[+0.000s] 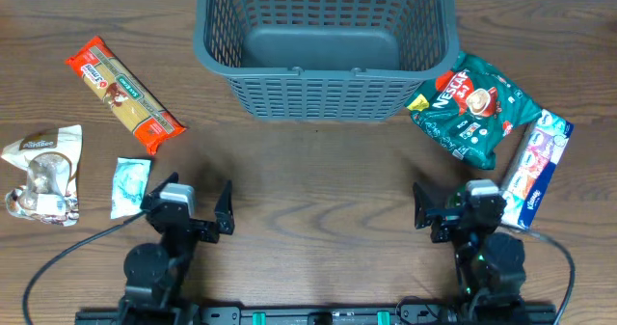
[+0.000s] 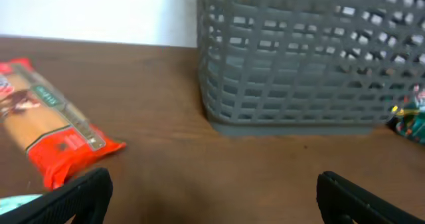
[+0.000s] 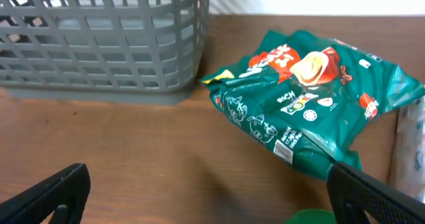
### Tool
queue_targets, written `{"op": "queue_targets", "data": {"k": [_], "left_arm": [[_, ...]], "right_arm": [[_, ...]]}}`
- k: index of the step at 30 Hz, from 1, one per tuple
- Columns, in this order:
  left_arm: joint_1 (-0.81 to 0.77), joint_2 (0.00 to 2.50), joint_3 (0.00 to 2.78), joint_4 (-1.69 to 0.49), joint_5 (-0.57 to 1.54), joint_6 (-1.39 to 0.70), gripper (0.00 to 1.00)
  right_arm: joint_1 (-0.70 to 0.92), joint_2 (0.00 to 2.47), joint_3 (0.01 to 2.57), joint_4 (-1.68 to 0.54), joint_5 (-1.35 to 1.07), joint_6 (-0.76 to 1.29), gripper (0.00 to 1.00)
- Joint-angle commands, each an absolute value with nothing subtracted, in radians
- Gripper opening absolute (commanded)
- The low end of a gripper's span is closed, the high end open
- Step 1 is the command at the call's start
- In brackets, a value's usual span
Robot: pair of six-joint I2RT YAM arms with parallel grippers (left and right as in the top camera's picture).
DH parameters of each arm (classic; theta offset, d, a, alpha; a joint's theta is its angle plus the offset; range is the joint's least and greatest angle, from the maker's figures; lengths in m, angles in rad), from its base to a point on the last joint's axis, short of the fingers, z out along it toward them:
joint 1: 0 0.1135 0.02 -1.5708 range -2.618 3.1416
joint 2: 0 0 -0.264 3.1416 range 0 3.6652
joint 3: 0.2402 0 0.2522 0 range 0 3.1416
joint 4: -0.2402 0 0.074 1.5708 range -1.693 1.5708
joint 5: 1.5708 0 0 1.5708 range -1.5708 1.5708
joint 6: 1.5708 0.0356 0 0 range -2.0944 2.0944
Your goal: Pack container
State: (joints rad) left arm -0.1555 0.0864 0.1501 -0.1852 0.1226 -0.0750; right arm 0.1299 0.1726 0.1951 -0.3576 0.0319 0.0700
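I'm seeing the red pasta packet (image 1: 125, 96) lying left of the container (image 1: 318, 95). My left gripper (image 1: 191, 205) is hanging spread wide and empty, well short of the container's left front corner. My right gripper (image 1: 465, 207) is gaping empty too, short of its right front corner, with the green Nescafé bag (image 1: 472, 108) lying just beside that corner.

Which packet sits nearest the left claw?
The small pale teal sachet just beside the left claw; the red pasta pack and crumpled white bag lie farther off.
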Motion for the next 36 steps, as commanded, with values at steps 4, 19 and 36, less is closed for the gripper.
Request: {"op": "queue_targets", "data": {"k": [4,19,36], "left_arm": [[-0.157,0.363,0.478,-0.247,0.004,-0.098,0.99],[0.001,1.165,1.356,-0.958,-0.009,-0.001,0.98],[0.001,1.246,1.402,-0.986,-0.012,0.0,0.99]], "right_arm": [[0.078,0.523,0.531,-0.419,0.023,0.096,0.99],[-0.219,1.369,1.707,-1.146,-0.262,0.07,0.99],[-0.303,1.723,1.771,-1.163,-0.075,0.26,0.99]]}}
